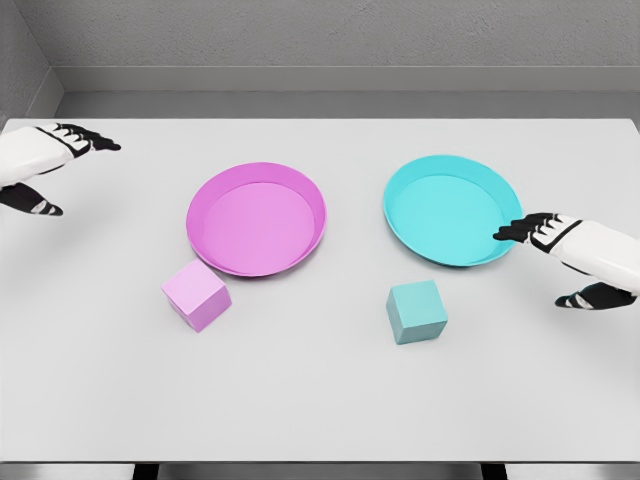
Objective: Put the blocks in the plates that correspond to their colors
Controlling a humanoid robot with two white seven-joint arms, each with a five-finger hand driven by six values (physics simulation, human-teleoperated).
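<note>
Table (320, 410): pale grey, matte top, filling most of the view (near edge visible along the bottom). Grey wall (340, 35) behind the far edge, with a darker strip at its base.

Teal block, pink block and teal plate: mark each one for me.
teal block (416, 311), head view, on its front face.
pink block (196, 294), head view, on its top face.
teal plate (440, 248), head view, on its near rim.

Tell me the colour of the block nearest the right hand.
Teal, matching the right plate; the head view shows the block clearly.
</note>
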